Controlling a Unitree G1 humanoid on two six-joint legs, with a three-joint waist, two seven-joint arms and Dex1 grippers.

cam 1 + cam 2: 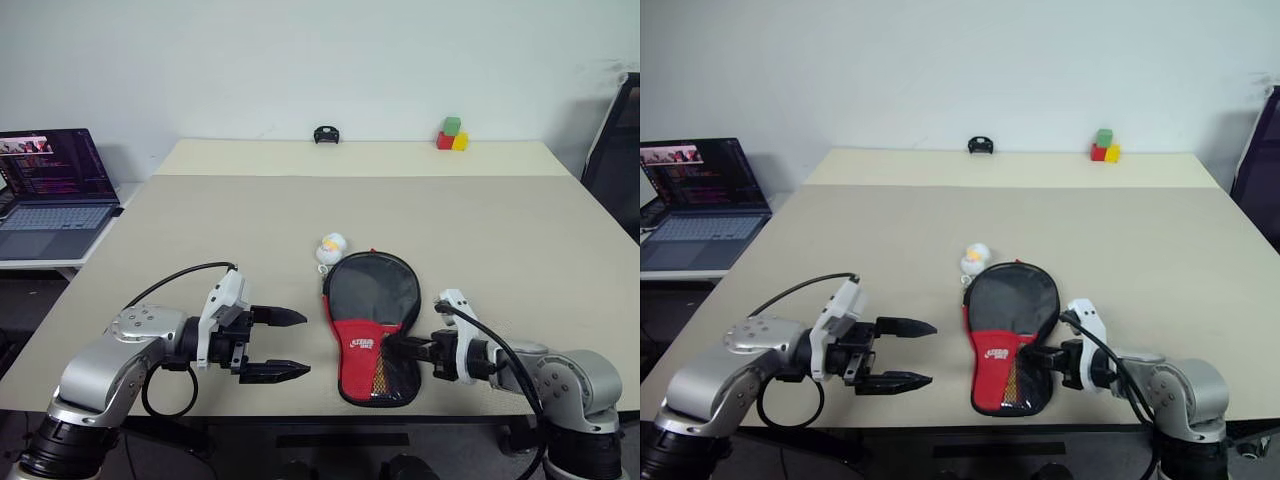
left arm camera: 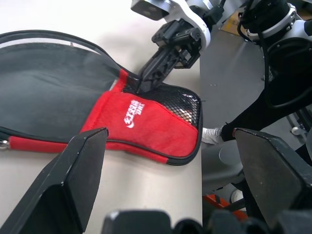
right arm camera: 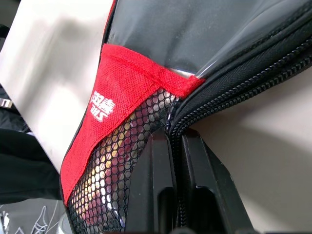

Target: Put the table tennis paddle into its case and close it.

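The case point(image 1: 372, 325) lies flat near the table's point(image 1: 200, 220) front edge, long axis running away from me, between my arms: my right gripper point(image 1: 404, 350) pinches shut on its zippered edge at the red handle end, while my left gripper point(image 1: 290, 344) stands spread just beside it.

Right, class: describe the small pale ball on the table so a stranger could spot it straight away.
Start at the big beige table and find the black and red paddle-shaped case near its front edge. At the case's rounded far end sits the ball, the only small, round, whitish thing there, marked with yellow.
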